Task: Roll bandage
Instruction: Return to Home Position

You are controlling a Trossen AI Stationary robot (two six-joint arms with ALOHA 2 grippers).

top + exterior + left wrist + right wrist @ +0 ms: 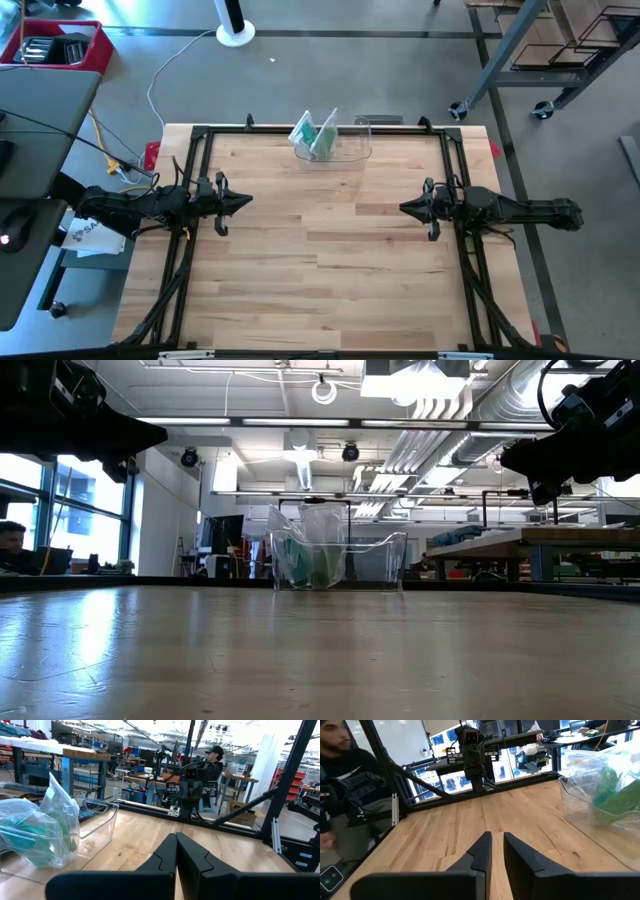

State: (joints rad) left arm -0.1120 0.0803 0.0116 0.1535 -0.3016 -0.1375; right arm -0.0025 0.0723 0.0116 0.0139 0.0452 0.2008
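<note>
Your left claw (243,201) is clenched on nothing, and your right claw (405,208), jaws a slit apart, also holds nothing; both hover over the bare tabletop (330,260). The bagged green bandage (315,136) lies beyond both claws, in the clear bin (350,155) at the far edge, so I think you should release one claw fully before reaching in.

table (320,270): pale wood | bin (345,155): clear | bagged bandage (312,135): green | pincers: black

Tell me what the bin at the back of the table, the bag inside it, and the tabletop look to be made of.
Bin: clear rigid plastic, glossy; the room shows through its walls.
Bag: thin transparent plastic film, crinkled and shiny, with something green inside; what that is made of cannot be told.
Tabletop: light wood in joined strips, smooth, probably sealed; visible grain, with a soft sheen in the low view.
</note>
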